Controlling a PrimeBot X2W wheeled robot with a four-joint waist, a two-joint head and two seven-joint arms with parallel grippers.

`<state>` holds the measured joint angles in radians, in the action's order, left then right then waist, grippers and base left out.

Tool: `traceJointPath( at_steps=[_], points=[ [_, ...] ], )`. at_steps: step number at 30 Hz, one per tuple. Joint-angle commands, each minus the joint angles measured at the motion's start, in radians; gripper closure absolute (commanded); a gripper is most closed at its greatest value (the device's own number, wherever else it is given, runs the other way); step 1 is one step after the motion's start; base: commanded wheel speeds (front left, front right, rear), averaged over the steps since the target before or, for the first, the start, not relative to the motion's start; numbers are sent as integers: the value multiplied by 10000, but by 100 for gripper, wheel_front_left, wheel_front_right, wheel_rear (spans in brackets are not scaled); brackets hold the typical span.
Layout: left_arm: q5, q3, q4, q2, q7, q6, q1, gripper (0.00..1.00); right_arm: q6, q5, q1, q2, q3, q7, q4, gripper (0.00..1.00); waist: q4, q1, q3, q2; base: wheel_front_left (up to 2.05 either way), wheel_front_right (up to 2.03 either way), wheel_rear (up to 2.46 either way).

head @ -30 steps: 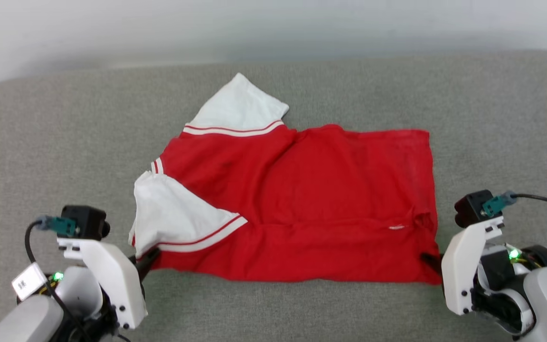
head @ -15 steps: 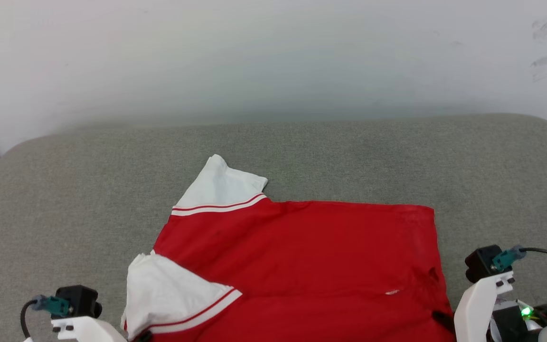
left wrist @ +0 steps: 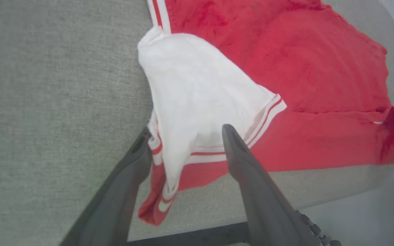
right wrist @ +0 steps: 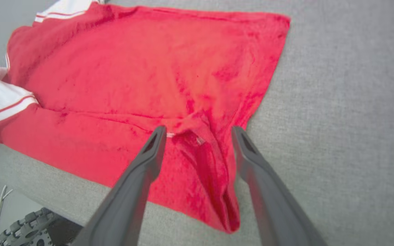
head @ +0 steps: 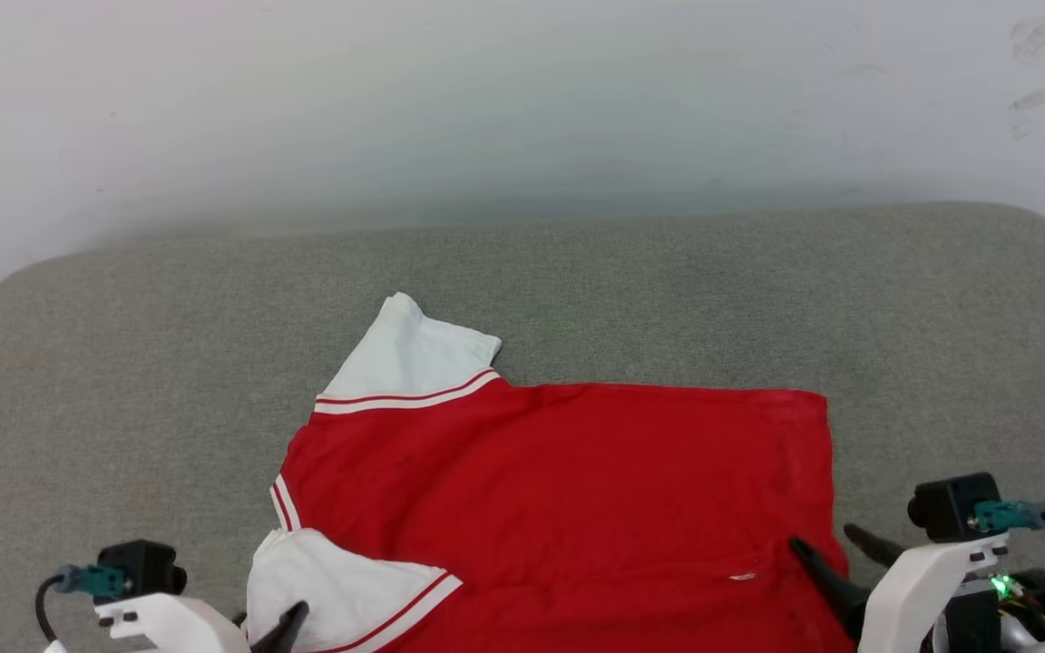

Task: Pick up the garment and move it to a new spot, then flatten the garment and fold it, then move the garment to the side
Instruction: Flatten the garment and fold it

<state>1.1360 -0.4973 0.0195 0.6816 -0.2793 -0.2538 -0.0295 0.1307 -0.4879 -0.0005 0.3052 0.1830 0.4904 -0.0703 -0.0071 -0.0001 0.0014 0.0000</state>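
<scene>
The red garment (head: pixel 568 490) lies spread on the grey cushion (head: pixel 668 290), its near hem at the cushion's front edge. One white sleeve (head: pixel 409 354) points away at the far left. The other white sleeve (left wrist: pixel 197 95) lies folded over the red body at the near left. My left gripper (left wrist: pixel 185 143) is open, its fingers straddling this near sleeve and its striped trim. My right gripper (right wrist: pixel 198 131) is open too, at the near right corner, with a bunched red fold (right wrist: pixel 210 160) lying loose between its fingers. In the head view the right gripper (head: pixel 838 555) sits at the garment's right edge.
A white wall (head: pixel 522 109) rises behind the cushion. Bare grey cushion lies to the left, right and beyond the garment. The cushion's front edge (left wrist: pixel 190 235) runs just under my grippers, with floor and a dark toothed wheel (right wrist: pixel 29 225) below it.
Both grippers have opened and let go of the garment's near corners, which now rest on the cushion. The head camera has tilted up, showing more wall.
</scene>
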Motion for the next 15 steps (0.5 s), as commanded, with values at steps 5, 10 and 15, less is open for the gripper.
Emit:
traceJointPath(
  at_steps=[5, 10, 15],
  points=[
    [-760, 236, -25, 0, 850, -116, 676, 0, -1, 670, -174, -530, -339, -1920, 269, 0, -106, 1, -64, 0, 0, 0, 0],
    [-1538, 551, -205, -331, 2116, -301, 1467, 0, -1, 1540, -456, -975, -703, -3515, 562, 0, -299, 1, 31, 0, 0, 0, 0],
    [-2376, 633, -477, -626, 3134, -328, 2589, 0, -2, 2116, -805, -1352, -1041, -4263, 923, 0, -546, 1, 557, 0, 0, 0, 0]
  ],
)
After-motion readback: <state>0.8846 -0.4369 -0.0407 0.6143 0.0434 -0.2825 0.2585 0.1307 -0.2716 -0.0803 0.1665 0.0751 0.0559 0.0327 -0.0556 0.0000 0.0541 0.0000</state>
